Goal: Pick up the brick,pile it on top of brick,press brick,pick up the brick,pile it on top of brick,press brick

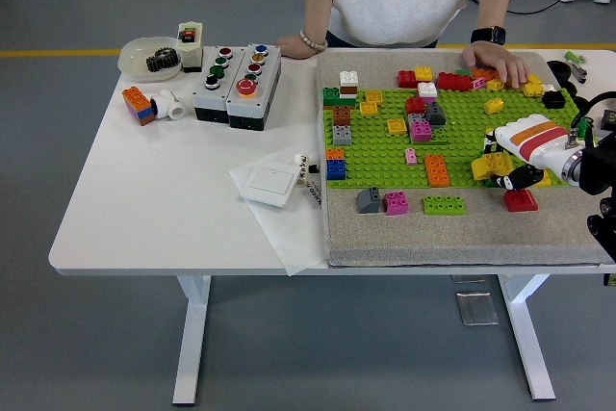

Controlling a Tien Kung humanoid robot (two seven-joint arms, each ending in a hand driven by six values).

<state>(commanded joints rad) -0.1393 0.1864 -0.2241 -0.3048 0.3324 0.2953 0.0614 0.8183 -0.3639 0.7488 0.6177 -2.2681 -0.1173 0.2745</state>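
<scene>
My right hand point(507, 171), white with orange and red stripes, comes in from the right edge over the green baseplate point(385, 151). Its dark fingers are curled around a yellow brick point(489, 165) held just above the plate's right front corner. A red brick point(521, 201) lies on the grey mat right below the hand. An orange brick lies on the plate to the left of the hand. Many small bricks dot the rest of the plate. My left hand is not visible.
A person stands at the far side, one hand point(497, 62) resting on bricks at the mat's back right, the other hand point(295, 45) on the table edge. Grey point(369, 200), pink point(396, 202) and green point(444, 205) bricks lie on the mat's front. Button boxes point(237, 82), a bowl point(149, 57) and a white switch point(265, 183) sit left.
</scene>
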